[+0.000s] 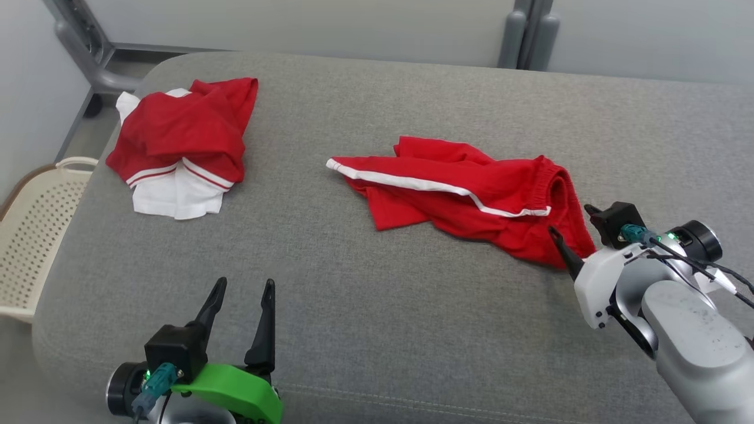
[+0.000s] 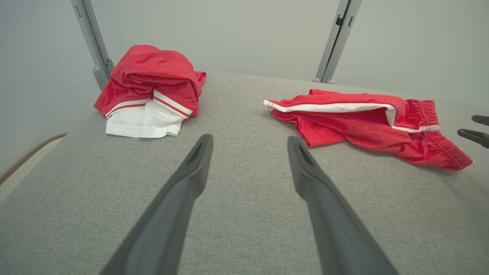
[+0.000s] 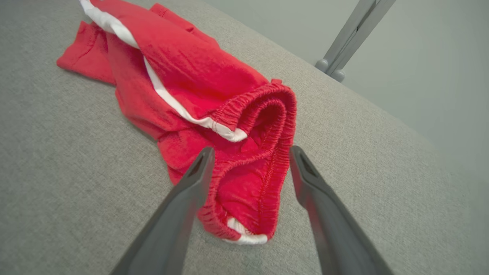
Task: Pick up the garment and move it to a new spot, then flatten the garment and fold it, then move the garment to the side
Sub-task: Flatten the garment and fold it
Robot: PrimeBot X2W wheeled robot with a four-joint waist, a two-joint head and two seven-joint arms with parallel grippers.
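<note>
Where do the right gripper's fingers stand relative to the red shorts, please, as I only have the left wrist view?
Observer: The right gripper is open, its fingers straddling the elastic waistband of the red shorts.
Operator: Is the fabric gripped yet?
Observer: No, the fingers stand wide apart; the fabric lies loose between them.
Operator: Is anything beside the grey cushion?
Observer: A cream perforated basket sits off its left end.
</note>
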